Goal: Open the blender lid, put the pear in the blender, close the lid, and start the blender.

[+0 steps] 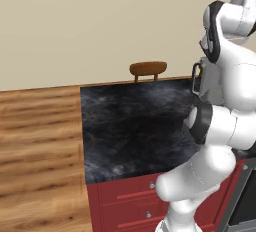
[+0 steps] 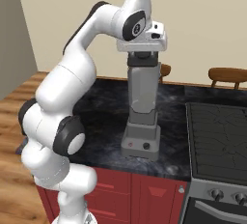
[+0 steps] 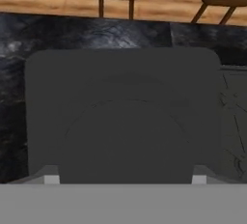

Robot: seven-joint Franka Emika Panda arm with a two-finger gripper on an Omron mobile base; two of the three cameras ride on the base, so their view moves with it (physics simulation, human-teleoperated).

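Note:
The grey blender (image 2: 142,102) stands upright on the black counter (image 2: 101,107), buttons on its stepped base facing front. The dark, square blender lid (image 2: 143,60) sits on the jar's rim. My gripper (image 2: 143,56) comes straight down on it, its jaws set wide against the lid's two sides. In the hand view the lid (image 3: 123,112) is very close, with a pale fingertip (image 3: 50,177) flush against each lower side and my gripper (image 3: 124,178) centred on it. In the left base view my arm covers most of the blender (image 1: 199,82). The pear is out of view.
A black stovetop (image 2: 217,126) lies right of the blender, with knobs on its front. Wooden chairs (image 2: 226,76) (image 1: 148,69) stand behind the counter. Red drawers (image 1: 125,196) run below the counter's front edge, and wood floor lies to the left.

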